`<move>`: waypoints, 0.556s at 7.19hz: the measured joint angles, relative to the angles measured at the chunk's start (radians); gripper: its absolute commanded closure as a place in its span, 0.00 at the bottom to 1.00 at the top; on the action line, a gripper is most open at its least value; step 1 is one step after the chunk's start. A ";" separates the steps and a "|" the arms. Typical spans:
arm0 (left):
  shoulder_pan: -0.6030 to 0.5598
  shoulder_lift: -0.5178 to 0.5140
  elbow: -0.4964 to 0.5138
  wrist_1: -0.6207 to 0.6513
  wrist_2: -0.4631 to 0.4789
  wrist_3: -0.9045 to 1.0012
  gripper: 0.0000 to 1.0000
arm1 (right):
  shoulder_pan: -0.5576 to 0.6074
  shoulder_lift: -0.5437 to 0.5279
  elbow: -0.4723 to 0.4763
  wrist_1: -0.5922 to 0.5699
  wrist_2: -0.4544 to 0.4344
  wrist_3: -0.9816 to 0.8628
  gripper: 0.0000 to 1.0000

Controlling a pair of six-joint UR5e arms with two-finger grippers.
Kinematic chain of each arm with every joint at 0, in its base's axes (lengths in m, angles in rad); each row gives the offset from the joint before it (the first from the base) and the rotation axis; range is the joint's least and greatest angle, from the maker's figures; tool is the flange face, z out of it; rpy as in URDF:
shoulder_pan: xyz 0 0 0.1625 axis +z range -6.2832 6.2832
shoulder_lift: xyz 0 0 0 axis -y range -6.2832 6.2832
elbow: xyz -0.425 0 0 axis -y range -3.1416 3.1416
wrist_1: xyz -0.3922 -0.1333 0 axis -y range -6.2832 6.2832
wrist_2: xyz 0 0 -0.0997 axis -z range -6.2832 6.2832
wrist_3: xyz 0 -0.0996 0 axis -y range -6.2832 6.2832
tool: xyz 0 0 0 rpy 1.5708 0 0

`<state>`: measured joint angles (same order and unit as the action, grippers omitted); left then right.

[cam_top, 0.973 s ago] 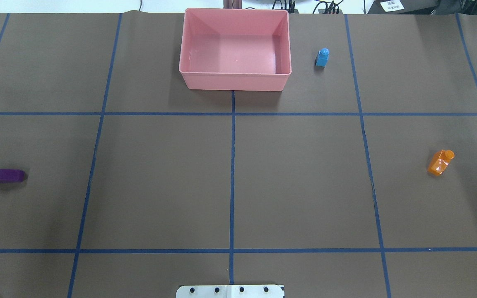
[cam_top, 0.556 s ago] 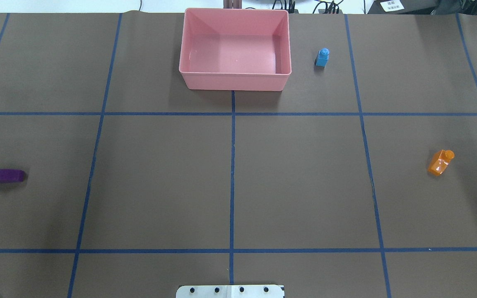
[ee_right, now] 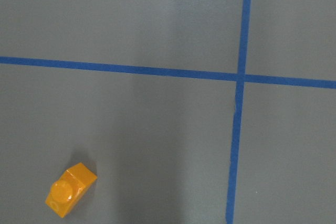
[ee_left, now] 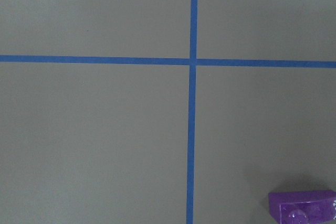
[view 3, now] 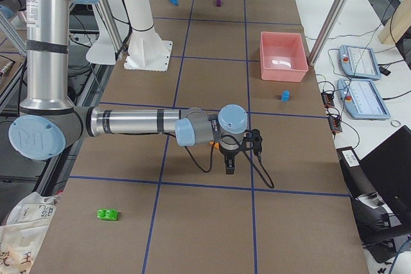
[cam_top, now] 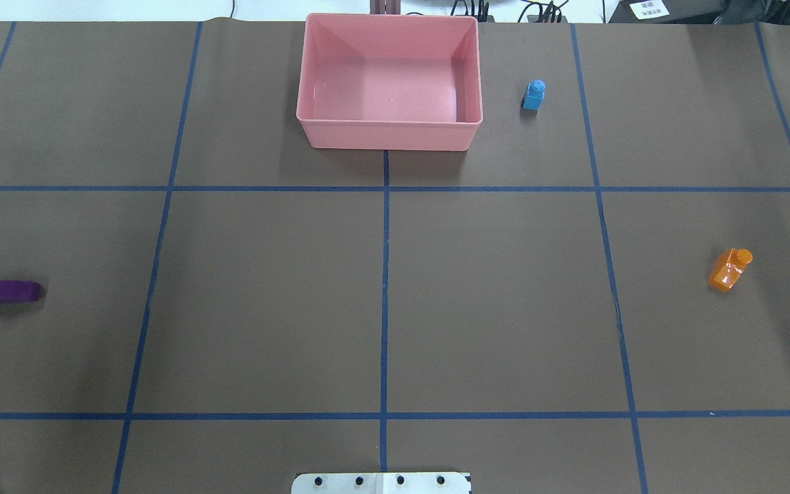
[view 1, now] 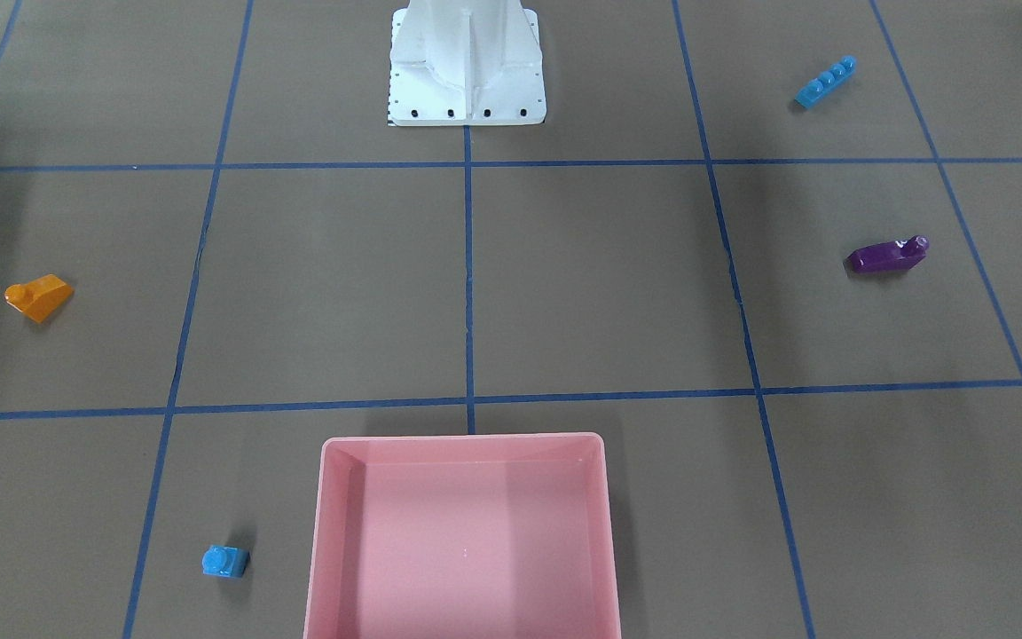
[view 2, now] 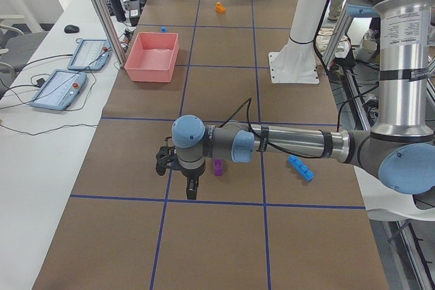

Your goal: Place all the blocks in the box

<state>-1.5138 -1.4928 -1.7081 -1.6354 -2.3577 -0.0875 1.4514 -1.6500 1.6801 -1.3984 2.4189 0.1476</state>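
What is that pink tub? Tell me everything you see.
The pink box is a shallow rectangular tray of glossy-looking plastic with rounded corners. It sits upright, open-topped and empty, on the brown table cover, at the side far from the robot. Nothing touches it; the small blue brick stands apart beside it.

From the robot's side, the box [cam_top: 388, 135] is at the table's [cam_top: 265, 295] far middle, the small brick [cam_top: 533, 96] near its right, the sloped brick [cam_top: 729, 270] far right, the long brick [cam_top: 1, 291] far left.
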 measured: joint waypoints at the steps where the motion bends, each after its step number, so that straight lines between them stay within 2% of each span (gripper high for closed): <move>1: 0.007 -0.002 0.010 -0.026 -0.003 -0.002 0.00 | -0.012 -0.005 -0.005 0.031 0.013 0.003 0.00; 4: 0.015 -0.005 0.054 -0.136 -0.013 0.001 0.00 | -0.026 -0.014 -0.004 0.071 0.031 0.086 0.00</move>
<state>-1.4991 -1.4979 -1.6544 -1.7715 -2.3708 -0.0868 1.4253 -1.6641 1.6760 -1.3276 2.4495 0.2333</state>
